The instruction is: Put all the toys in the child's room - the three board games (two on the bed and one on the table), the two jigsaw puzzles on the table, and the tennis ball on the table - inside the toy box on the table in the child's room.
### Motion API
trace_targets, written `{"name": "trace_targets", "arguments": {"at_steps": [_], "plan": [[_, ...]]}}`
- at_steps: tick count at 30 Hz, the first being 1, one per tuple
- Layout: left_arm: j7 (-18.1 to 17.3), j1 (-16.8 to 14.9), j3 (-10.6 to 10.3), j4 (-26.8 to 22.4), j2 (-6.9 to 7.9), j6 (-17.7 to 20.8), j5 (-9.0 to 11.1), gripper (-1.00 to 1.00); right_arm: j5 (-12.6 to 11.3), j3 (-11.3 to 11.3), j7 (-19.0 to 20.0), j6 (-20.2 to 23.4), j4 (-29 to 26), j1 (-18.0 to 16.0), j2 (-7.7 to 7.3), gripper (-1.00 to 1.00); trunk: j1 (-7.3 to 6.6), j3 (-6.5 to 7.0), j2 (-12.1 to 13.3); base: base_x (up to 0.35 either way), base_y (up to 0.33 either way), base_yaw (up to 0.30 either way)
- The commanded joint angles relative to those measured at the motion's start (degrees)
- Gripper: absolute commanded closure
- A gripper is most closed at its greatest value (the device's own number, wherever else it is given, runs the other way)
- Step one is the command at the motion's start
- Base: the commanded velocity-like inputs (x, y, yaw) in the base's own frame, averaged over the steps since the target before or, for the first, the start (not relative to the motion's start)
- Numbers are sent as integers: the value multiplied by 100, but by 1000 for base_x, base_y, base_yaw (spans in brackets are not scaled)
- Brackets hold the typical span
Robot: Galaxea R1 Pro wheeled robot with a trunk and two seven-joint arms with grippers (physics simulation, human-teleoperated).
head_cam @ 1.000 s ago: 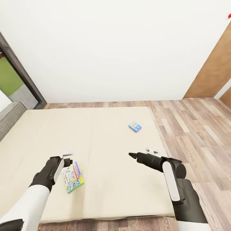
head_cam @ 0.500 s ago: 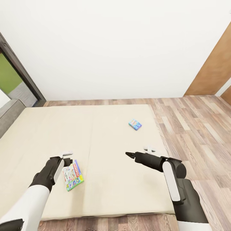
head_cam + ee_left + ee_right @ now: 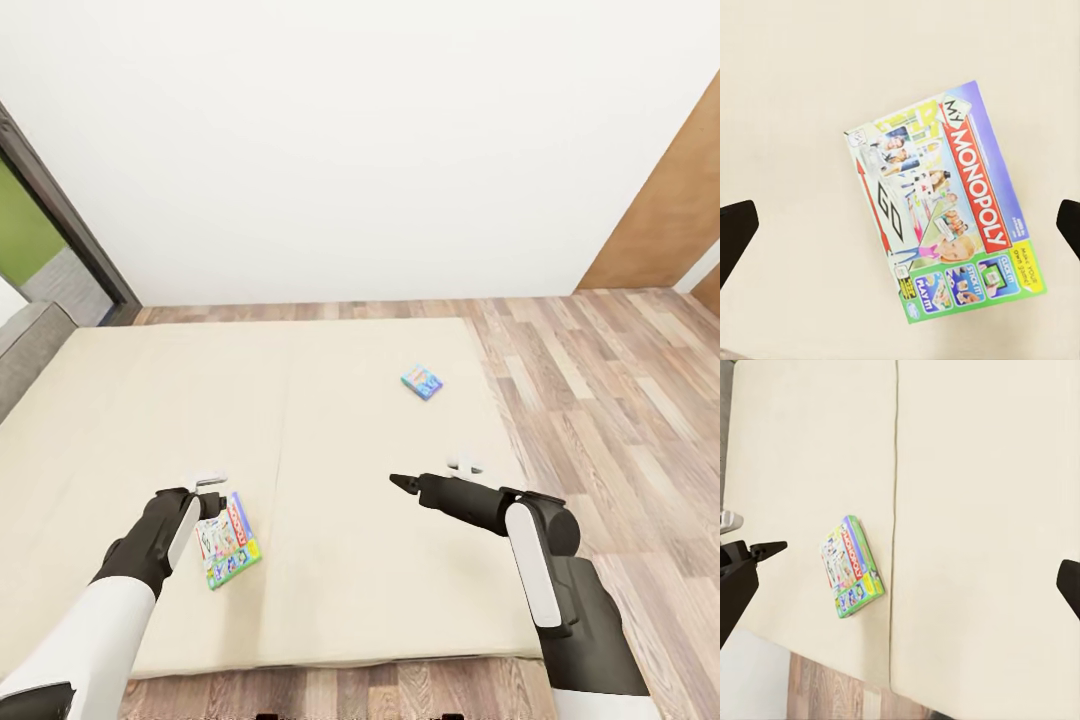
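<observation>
Arms: white upper segments, black forearms with white side panels | left tool: black, white bracket | right tool: black, tapering, pointed tip

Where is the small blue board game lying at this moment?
In the head view, the small blue board game lies flat on the bed, toward its far right part, near the mattress edge beside the wood floor, beyond the right tool.

both arms forward, left tool and right tool spread wide, empty
</observation>
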Motion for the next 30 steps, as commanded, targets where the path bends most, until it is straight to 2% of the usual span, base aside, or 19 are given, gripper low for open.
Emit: {"name": "trace_targets", "arguments": {"at_steps": [1,5,12,15,21,30], "plan": [[14,-3,3,-7,-3,29,6,-100,45,-13,66,32,-8,-5,6,-100,3,-18,-10,0,0,0],[14,-3,7,-7,-7,29,9,-100,13,0,313,54,-72,-5,6,-100,3,-56,-10,0,0,0],[8,-3,8,-7,3,29,3,-100,-65,7,1769,57,-154,-3,14,-100,3,-122,-10,0,0,0],[6,-3,9,-7,0,29,7,-100,-54,-11,2057,25,-130,-4,9,-100,3,-150,-10,0,0,0],[5,-3,9,-7,-5,29,9,-100,-37,-23,2237,15,-128,-5,7,-100,3,-207,-10,0,0,0],[-25,-3,11,-7,-21,29,18,-100,-7,-44,2290,1,-120,-5,6,-100,3,-292,-10,0,0,0]]}}
